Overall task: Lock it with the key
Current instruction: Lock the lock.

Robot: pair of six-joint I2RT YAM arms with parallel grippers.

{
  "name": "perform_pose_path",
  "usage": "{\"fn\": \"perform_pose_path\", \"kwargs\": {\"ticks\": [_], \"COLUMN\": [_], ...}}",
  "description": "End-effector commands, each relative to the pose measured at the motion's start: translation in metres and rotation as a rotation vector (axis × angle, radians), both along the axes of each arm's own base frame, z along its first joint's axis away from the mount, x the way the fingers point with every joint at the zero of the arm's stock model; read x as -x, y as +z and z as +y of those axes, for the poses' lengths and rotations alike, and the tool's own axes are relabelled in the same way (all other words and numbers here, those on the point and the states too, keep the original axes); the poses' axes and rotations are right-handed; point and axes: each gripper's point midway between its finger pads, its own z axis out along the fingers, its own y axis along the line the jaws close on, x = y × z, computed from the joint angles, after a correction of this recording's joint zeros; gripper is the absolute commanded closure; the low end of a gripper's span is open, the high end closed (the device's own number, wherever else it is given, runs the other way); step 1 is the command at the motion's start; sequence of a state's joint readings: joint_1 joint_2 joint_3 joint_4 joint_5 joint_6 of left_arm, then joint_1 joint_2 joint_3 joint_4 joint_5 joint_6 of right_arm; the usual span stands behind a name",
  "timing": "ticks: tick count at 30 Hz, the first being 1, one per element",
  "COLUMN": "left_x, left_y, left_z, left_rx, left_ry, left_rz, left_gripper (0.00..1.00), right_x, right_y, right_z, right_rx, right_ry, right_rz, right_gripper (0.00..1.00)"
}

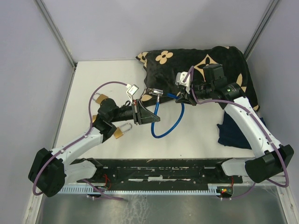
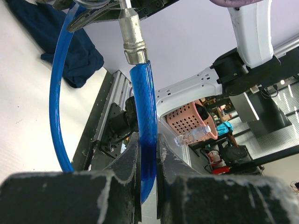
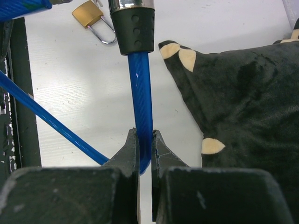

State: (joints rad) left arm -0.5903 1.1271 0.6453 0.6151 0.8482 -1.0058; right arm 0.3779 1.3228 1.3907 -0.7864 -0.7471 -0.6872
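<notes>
The blue cable (image 3: 141,93) loops beside the blanket (image 3: 243,93). The left tool (image 2: 147,142) pinches it near its silver tip (image 2: 132,37), the right tool (image 3: 145,137) near its black cap (image 3: 132,25).

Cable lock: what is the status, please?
Left gripper shut on blue cable. Right gripper shut on it too. Padlocks nearby, not blocking.

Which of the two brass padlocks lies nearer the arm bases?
The near padlock, just right of the left arm; the far padlock lies farther back, left of that arm.
</notes>
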Motion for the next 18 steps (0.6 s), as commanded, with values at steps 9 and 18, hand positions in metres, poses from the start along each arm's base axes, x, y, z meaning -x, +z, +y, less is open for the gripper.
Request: {"fn": "perform_pose_path", "kwargs": {"ticks": [9,18], "left_x": [-0.0007,-0.0062], "left_y": [0.0009,0.0], "left_z": [0.0022,0.0007], "left_rx": [-0.004,0.001], "left_ry": [0.0,0.014], "left_rz": [0.035,0.045], "left_gripper": [0.97,0.97], "right_x": [-0.0039,0.0045], "right_y": [0.0349,0.0303], "right_z": [0.0012,0.0024], "right_rx": [-0.049,-0.039], "right_ry": [-0.019,0.034], "right_rz": [-0.103,-0.104], "right_gripper": [0.98,0.98]}}
